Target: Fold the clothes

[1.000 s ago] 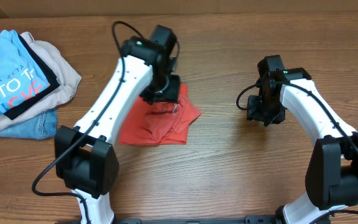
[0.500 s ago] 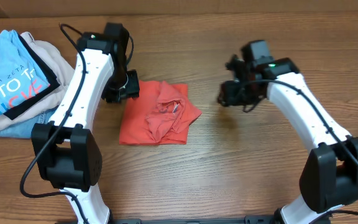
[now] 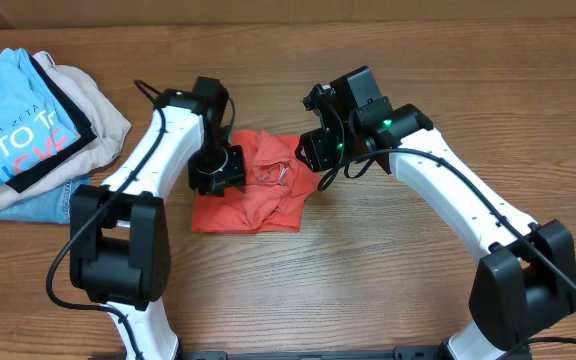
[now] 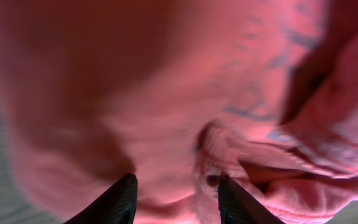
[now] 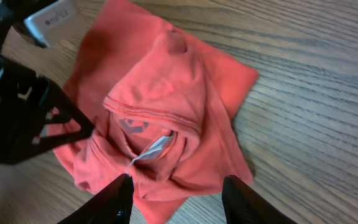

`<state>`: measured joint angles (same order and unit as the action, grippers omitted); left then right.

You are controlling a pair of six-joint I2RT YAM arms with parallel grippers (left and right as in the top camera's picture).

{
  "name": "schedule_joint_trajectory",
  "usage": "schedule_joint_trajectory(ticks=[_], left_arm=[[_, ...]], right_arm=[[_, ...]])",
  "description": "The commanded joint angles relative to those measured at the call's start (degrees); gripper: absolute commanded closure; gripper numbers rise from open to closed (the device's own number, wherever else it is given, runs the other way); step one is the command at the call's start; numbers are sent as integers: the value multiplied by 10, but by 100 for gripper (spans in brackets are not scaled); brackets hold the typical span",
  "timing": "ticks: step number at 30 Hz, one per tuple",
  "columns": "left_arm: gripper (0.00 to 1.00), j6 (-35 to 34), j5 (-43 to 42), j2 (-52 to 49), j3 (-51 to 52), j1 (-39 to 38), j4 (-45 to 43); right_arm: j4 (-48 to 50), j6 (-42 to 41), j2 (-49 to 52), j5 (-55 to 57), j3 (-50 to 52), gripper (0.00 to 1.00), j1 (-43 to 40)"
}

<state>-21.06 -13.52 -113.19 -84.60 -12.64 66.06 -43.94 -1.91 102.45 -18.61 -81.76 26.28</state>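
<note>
Wide wooden counter, and the coral-red T-shirt lies on it in a rough square, bunched and rumpled along its upper half. Off to the shirt's far left sits a pile of other garments, well apart and out of play.

Now the 2 arms. The left end effector is just above the shirt's upper-left part, fingers partly spread with red cloth filling the view between them; whether a fold is caught there, I cannot tell. The right end effector hovers over the shirt's upper-right edge, fingers parted, holding nothing.

Here's the risk: that crumpled collar area is several layers deep, so a pinch there could well take too many layers, or only the top 1, and drag the whole shirt across the wood. If the 2 sides pull unevenly, the neat lower edge could skew. The small white tag, sitting mid-bunch, is another thing a fingertip might snag.
</note>
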Motion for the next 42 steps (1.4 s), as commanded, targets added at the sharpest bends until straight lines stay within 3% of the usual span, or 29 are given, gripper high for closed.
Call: schedule_joint_trajectory(ticks=[1,7,15,23,26,35,42], left_arm=[[54,1,-31,-1,10,-20,-11],[53,1,-58,-1,30,-66,-45],[53,8,-76,-1,36,-123,-68],[47,68,-116,-1,35,-156,-73],[48,138,-156,0,31,-159,-76],[47,185,-91,37,-72,-110,-61],[45,137,-2,45,-111,-54,-58]], right_arm=[[-2,-1,5,19,-11,50,0],[-38,-3,5,95,-11,51,-3],[-68,-120,5,209,-11,51,-26],[-82,-121,5,209,-11,51,-42],[-82,-121,5,209,-11,50,-42],[-83,-121,5,209,-11,50,-43],[-83,-121,5,209,-11,50,-42]])
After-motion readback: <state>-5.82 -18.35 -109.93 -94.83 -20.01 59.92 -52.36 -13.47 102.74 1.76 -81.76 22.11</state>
